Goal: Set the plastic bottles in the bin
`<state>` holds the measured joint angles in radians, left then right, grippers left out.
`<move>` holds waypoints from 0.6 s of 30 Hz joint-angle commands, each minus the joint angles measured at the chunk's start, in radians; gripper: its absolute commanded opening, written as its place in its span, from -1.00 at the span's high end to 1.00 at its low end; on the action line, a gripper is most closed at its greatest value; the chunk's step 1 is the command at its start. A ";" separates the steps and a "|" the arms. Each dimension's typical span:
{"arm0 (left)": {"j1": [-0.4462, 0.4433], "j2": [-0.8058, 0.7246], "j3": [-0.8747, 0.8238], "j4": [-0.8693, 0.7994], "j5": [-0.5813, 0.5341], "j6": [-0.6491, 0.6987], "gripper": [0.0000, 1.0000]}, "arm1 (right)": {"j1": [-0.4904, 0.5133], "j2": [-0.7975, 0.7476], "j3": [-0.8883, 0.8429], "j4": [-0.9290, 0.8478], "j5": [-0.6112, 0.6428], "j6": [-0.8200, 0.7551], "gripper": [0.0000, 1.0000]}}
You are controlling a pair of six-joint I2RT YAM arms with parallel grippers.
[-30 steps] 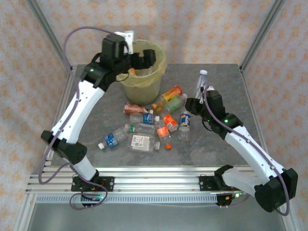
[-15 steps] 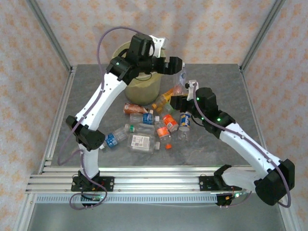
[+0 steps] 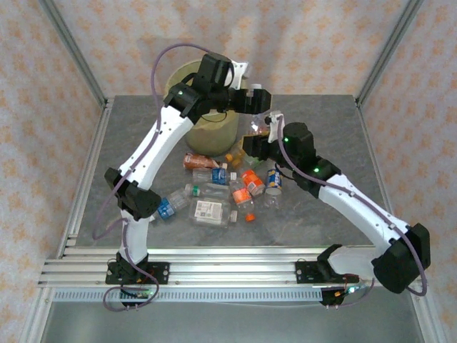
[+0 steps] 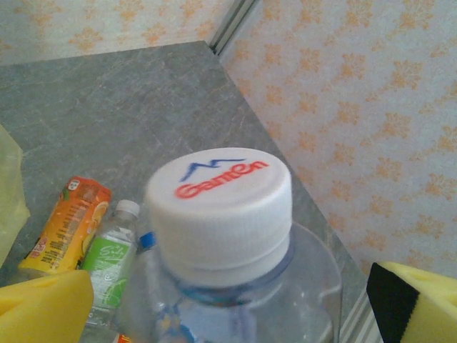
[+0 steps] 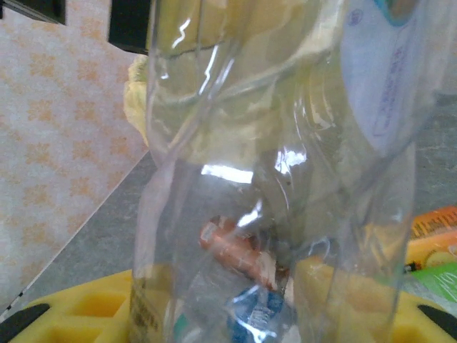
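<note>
HANDOVER BESIDE THE BIN: The right jaws are closed on the body of a clear Ganten bottle and hold it upright above the grey desk. The left jaws stand wide open around the same bottle's white cap. Their yellow pads sit one on each side of the cap, and neither touches it.

From above, the raised bottle sits just right of the bin, beside its wall and not over its mouth. The left arm arches across the bin's rim to reach it, while the right arm stretches in from the near right corner.

The other plastic bottles lie in a loose heap on the desk in front of the bin, between the two arms. A crushed orange-brown bottle lies near the bin's foot. An orange-capped bottle is in the middle of the heap, with a large clear bottle with a white label nearer the arms. A blue-labelled bottle lies at the left edge, by the left arm's elbow.

In the left wrist view, an orange-labelled bottle and a green-labelled bottle lie side by side on the desk below the cap. Patterned walls enclose the desk.
</note>
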<state>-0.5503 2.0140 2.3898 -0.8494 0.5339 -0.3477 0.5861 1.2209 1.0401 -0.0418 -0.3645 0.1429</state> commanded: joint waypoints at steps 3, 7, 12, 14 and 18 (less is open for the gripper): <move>-0.007 0.000 0.031 -0.025 0.028 -0.008 -0.68 | 0.011 0.022 0.056 0.058 -0.010 -0.025 0.29; -0.005 -0.014 0.026 -0.024 0.009 -0.004 -0.25 | 0.011 0.025 0.063 0.049 0.007 -0.026 0.25; 0.000 -0.046 0.022 -0.009 -0.053 0.017 -0.07 | 0.011 0.016 0.060 0.021 0.038 -0.016 -0.44; 0.007 -0.063 0.022 0.008 -0.086 0.032 -0.07 | 0.011 0.007 0.064 -0.014 0.048 -0.009 -0.82; 0.052 -0.098 0.019 0.071 -0.136 0.045 -0.04 | 0.011 -0.017 0.078 -0.123 0.087 0.017 -0.98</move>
<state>-0.5358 2.0052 2.3898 -0.8455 0.4618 -0.3313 0.5930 1.2415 1.0805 -0.0898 -0.3241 0.1452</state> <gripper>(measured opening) 0.529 0.989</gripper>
